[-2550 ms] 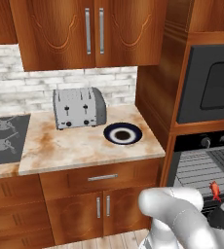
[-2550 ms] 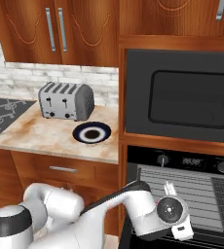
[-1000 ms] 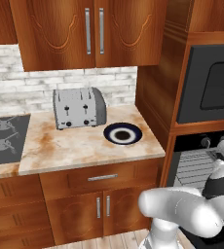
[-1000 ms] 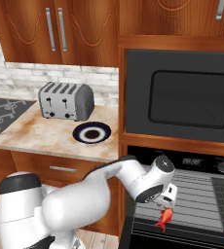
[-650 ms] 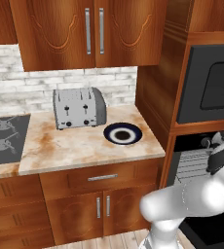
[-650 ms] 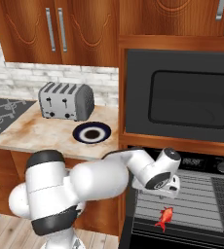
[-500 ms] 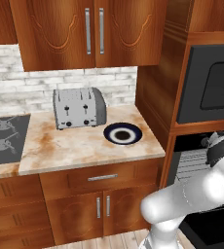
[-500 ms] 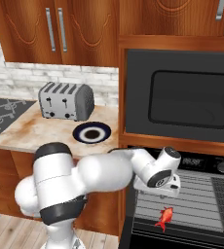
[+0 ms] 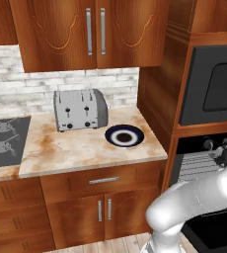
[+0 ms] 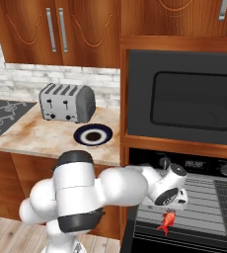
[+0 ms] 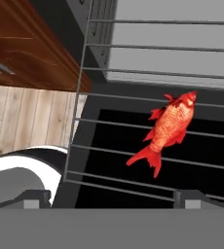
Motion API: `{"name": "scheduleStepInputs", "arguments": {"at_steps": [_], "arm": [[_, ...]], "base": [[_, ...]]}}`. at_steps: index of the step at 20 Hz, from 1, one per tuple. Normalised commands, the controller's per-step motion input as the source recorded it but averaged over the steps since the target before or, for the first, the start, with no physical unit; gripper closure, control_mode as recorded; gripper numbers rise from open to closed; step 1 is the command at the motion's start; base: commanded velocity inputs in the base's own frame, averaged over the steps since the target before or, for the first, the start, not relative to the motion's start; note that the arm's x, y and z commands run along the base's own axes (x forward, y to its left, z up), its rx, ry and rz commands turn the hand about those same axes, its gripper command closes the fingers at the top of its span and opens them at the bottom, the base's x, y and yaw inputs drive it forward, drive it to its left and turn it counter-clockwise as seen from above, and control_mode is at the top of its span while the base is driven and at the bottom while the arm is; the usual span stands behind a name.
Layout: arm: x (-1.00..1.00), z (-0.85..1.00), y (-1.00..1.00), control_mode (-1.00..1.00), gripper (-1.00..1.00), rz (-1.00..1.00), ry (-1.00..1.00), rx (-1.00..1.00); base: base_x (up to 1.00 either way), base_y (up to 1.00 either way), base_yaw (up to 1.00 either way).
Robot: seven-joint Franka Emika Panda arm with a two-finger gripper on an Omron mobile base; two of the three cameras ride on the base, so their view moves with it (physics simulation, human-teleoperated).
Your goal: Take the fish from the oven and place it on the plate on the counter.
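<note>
- One small red-orange fish lies on the grey wire rack of the black built-in oven, whose door hangs open; in the right base view we see the fish at the rack's front edge, just below the hand.
- We see the two-finger gripper poised over that rack with its dark fingertips spread wide apart; nothing sits between them, and the fish lies apart from them, nearer the right-hand tip.
- In the hand view the fish lies at a slant across the bars, head up and right, tail down and left.
- We note the round dark navy plate with a white ring on the beige marbled stone counter, left of the oven column and bare.
- A silver four-slot toaster stands just behind and left of the plate; a black gas hob lies further left of it.
- The black window-fronted microwave sits directly above the oven.
</note>
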Motion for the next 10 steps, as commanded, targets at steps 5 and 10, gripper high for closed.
{"name": "scheduleStepInputs", "arguments": {"at_steps": [5, 10], "arm": [[0.01, -0.25, -0.25, -1.0, -1.0, 0.0, -0.08, -0.04], [0.18, -0.02, -0.01, -1.0, -1.0, 0.0, 0.0, -0.08]], "base": [[0.0, 0.0, 0.0], [0.0, 0.0, 0.0]]}}
